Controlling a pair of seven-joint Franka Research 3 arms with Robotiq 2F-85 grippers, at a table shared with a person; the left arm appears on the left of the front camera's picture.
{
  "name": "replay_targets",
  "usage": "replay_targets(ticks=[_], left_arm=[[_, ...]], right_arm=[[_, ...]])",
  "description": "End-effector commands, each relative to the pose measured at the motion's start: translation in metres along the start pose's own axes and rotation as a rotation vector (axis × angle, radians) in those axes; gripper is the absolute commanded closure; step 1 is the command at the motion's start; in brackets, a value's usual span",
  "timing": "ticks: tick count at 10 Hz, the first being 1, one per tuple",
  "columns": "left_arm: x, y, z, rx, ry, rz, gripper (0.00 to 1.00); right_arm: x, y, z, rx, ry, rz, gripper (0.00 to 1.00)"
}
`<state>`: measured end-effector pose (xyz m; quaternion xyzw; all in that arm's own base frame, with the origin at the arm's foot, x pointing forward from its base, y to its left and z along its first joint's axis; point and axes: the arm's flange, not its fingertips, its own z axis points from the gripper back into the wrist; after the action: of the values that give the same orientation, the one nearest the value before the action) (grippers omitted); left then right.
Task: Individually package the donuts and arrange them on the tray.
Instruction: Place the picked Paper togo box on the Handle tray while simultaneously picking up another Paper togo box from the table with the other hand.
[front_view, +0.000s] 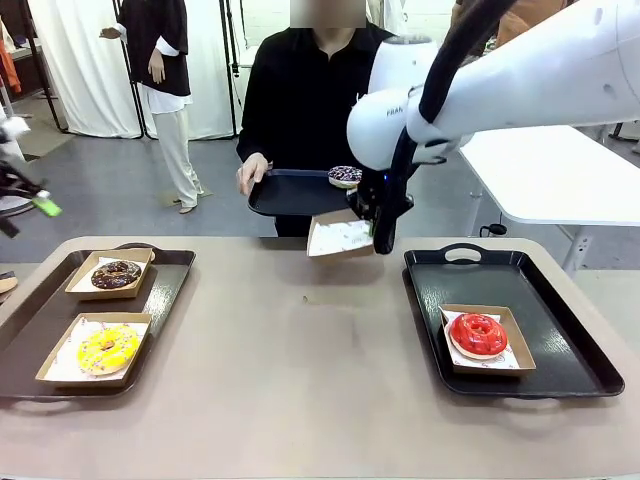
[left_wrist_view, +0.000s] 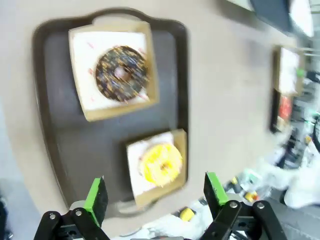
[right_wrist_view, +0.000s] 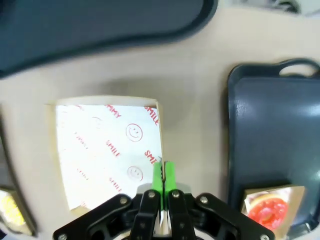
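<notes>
While the left gripper (left_wrist_view: 156, 200) hangs high above the left tray (front_view: 160, 290) with its green pads spread wide and nothing between them, that tray carries two boxed donuts: the chocolate donut (front_view: 116, 274) in a cardboard box at the far end and the yellow donut (front_view: 108, 347) in another box nearer the robot. Seen from the left wrist, both boxes lie flat on the dark tray, apart from each other. Farther along, above the middle of the tabletop (front_view: 300, 380), the right gripper (right_wrist_view: 162, 172) has its pads pinched together on the edge of an empty paper-lined box (front_view: 340, 238), which hangs tilted in the air. Just behind it, the person at the far side holds a dark tray (front_view: 285, 192) with one hand (front_view: 251, 172); the sprinkled donut (front_view: 345, 176) sits on it. On the right, another black tray (front_view: 560, 340) rests on the tabletop, and the red donut (front_view: 477, 333) lies in a box on it.
</notes>
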<state>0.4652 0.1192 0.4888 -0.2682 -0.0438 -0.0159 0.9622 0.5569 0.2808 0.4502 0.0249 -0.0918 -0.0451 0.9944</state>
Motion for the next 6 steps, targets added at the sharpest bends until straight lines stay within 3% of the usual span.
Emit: replay_targets(ticks=[1, 2, 3, 5, 6], left_arm=[[-0.042, 0.038, 0.027, -0.206, -0.006, 0.051, 0.00], [-0.057, 0.059, 0.039, -0.312, -0.030, 0.092, 0.00], [-0.084, 0.111, 0.049, -0.567, -0.091, 0.177, 0.00], [-0.085, 0.112, 0.049, -0.576, -0.090, 0.181, 0.00], [-0.091, 0.127, 0.048, -0.647, -0.091, 0.218, 0.00]], right_arm=[[0.019, 0.015, 0.010, -0.031, 0.000, -0.053, 1.00], [0.027, 0.019, 0.016, -0.026, 0.020, -0.065, 1.00], [0.041, 0.023, 0.018, -0.012, 0.058, -0.102, 1.00], [0.042, 0.023, 0.019, -0.011, 0.059, -0.104, 1.00], [0.045, 0.025, 0.020, -0.009, 0.058, -0.120, 1.00]])
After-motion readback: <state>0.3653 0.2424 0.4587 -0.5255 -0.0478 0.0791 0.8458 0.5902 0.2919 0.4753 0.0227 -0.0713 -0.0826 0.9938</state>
